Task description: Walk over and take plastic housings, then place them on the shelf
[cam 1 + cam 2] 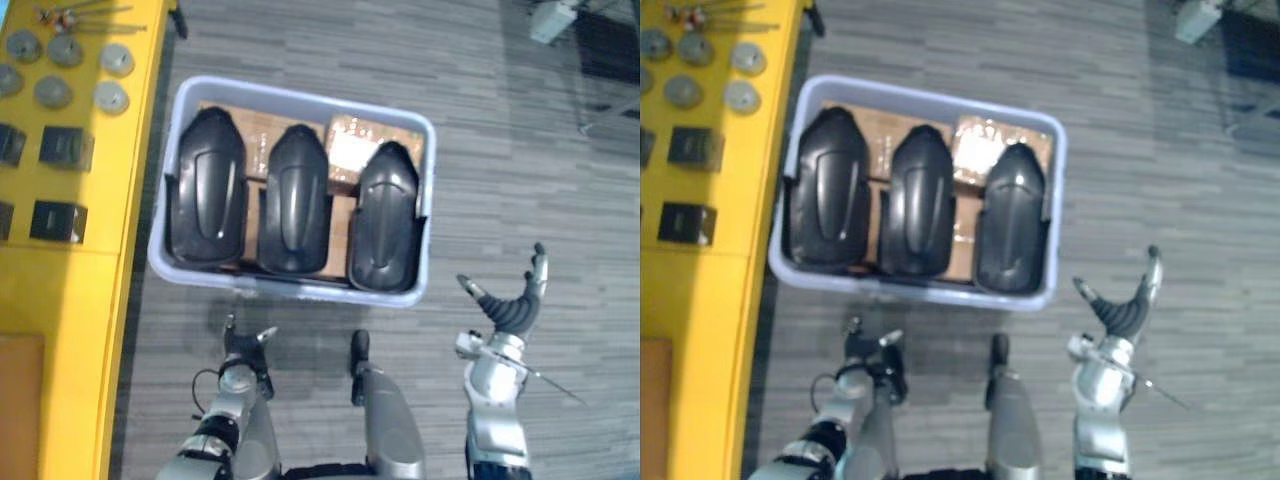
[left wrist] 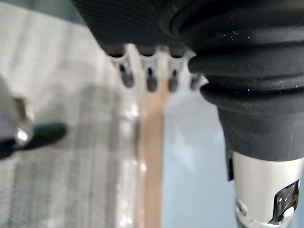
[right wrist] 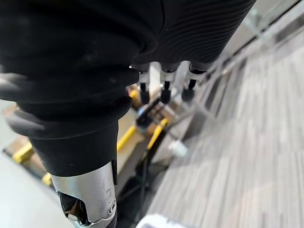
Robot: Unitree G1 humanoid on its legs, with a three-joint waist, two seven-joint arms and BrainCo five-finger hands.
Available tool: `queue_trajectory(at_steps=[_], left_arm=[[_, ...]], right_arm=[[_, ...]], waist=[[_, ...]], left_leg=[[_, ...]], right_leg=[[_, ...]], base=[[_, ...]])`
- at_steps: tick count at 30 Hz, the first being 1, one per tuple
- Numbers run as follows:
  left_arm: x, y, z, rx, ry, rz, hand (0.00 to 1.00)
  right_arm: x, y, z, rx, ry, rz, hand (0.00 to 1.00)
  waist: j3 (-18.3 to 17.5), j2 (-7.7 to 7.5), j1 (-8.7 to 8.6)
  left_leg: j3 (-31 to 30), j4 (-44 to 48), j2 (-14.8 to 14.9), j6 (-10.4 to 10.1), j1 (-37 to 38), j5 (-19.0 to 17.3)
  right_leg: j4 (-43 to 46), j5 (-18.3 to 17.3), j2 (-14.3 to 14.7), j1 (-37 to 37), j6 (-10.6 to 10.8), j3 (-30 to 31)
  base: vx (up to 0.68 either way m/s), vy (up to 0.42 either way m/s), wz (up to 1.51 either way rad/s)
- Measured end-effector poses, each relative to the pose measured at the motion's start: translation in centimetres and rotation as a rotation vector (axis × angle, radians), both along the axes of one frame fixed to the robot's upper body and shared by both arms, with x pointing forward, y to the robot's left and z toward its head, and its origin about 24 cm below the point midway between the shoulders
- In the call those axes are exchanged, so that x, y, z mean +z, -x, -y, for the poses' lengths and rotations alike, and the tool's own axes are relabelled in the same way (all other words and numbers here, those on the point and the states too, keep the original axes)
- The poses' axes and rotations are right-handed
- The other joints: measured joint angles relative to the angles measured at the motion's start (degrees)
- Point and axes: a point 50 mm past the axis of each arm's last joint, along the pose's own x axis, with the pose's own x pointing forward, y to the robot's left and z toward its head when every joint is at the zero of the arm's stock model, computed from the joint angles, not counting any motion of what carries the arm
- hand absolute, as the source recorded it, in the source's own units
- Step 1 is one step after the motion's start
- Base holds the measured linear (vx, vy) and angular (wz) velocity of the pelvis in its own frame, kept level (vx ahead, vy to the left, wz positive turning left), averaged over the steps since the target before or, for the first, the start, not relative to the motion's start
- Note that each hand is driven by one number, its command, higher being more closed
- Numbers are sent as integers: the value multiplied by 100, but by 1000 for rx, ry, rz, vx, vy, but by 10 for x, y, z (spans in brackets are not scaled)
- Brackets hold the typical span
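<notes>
Three black plastic housings (image 1: 295,200) sit side by side in a pale blue bin (image 1: 300,97) on the floor, filling it wall to wall, with a yellow tabletop (image 1: 100,300) right beside it. The left robot hand (image 1: 240,352) hangs just off the bin's near rim, fingers loose and empty. The right robot hand (image 1: 510,310), off the near right corner, is spread wide and holds nothing either.

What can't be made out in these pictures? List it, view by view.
Boxes in the bin: eye views, mostly hidden under three housings.
Parts on the yellow table: eye views, leftmost cut off by the edge, too small to identify.
Brown strip: left wrist view, blurred.
Yellow bars: right wrist view, blurred.
</notes>
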Motion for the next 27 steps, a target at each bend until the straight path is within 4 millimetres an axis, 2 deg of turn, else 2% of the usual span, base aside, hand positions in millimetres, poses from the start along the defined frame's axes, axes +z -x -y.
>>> queue_trajectory(at_steps=[1, 3, 4, 5, 6, 8, 9, 13, 15, 16, 18, 20, 22, 24, 27], left_arm=[[0, 0, 0, -3, -6, -2, 0], [-5, 7, -9, 14, -21, -22, 0], [-10, 15, -19, 32, -38, -42, 0], [-16, 26, -32, 78, -46, -74, 0], [-19, 32, -38, 104, -45, -87, 0], [-35, 57, -46, 184, -18, -157, 0], [-39, 66, -48, 217, -1, -175, 0], [-49, 83, -52, 328, 63, -214, 0], [-49, 84, -51, 344, 70, -214, 0], [-49, 83, -49, 340, 73, -210, 0], [-49, 82, -43, 328, 83, -209, 0], [-47, 76, -37, 300, 83, -192, 0], [-45, 70, -33, 264, 71, -181, 0], [-40, 60, -29, 235, 64, -155, 0], [-24, 38, -24, 191, 60, -72, 0]], right_arm=[[-8, -1, -1, 1, -14, -39, 0], [-14, -2, -4, 8, -30, -71, 0], [-16, -2, -6, 19, -31, -79, 0], [-18, -3, -9, 39, -30, -91, 0], [-17, -6, -10, 51, -27, -89, 0], [-11, -13, -13, 78, -7, -70, 0], [-10, -14, -11, 78, 1, -67, 0], [-1, -20, -3, 80, 55, -45, 0], [7, -27, 1, 82, 80, -23, 0], [12, -31, 4, 68, 86, 1, 0], [15, -30, 14, 25, 88, 12, 0], [14, -30, 24, -32, 77, 4, 0], [14, -31, 27, -58, 73, 10, 0], [16, -39, 29, -86, 59, 22, 0], [26, -67, 24, -87, 16, 47, 0]], waist=[[-41, -9, 26], [-132, -67, 62], [-199, -158, 100], [-317, -266, 155], [-356, -288, 176], [-471, -170, 224], [-482, -130, 262], [-562, 64, 310], [-570, 94, 324], [-601, 156, 296], [-629, 246, 219], [-627, 265, 165], [-622, 261, 169], [-617, 250, 191], [-487, 253, 241]], left_leg=[[31, -21, 79, 29, 2, -10], [40, -62, 185, 30, 61, 21], [59, -78, 183, 6, 127, 35], [94, -96, 180, -30, 180, 54], [109, -161, 190, -83, 212, 88], [84, -553, 239, -173, 251, 374], [76, -683, 236, -192, 287, 474], [-310, -1362, 49, -289, 419, 958], [-656, -1458, -11, -379, 362, 1102], [-792, -1459, -54, -404, 238, 1119], [-786, -1609, -138, -397, 154, 1121], [-848, -1856, -332, -314, 91, 1261], [-909, -1750, -392, -313, -33, 1259], [-920, -1638, -438, -278, -155, 1233], [-920, -1320, -439, -192, -388, 1113]], right_leg=[[-122, 179, 62, 18, -2, 25], [740, -360, 98, -94, -118, -97], [914, -573, 103, -40, -105, -179], [700, -692, 90, 92, -114, -322], [497, -713, 101, 185, -115, -374], [-44, -420, 246, 325, -203, -462], [-113, -381, 270, 343, -235, -476], [-191, -358, 267, 381, -299, -760], [-3, -417, 235, 204, -380, -779], [118, -480, 189, 55, -400, -828], [235, -559, 92, -112, -351, -907], [322, -547, -87, -252, -288, -942], [317, -492, -130, -285, -228, -943], [223, -409, -174, -284, -186, -959], [44, -240, -161, -290, -152, -936]], base=[[-67, 56, -24], [-22, 43, -11], [36, -62, -1], [35, -127, -11], [27, -139, -12], [38, -117, 0], [37, -92, 8], [18, -106, 30], [-28, -52, 12], [-52, -33, 10], [-66, 38, 25], [-44, 82, 31], [6, 60, 22], [9, 81, 13], [-29, 74, -4]])
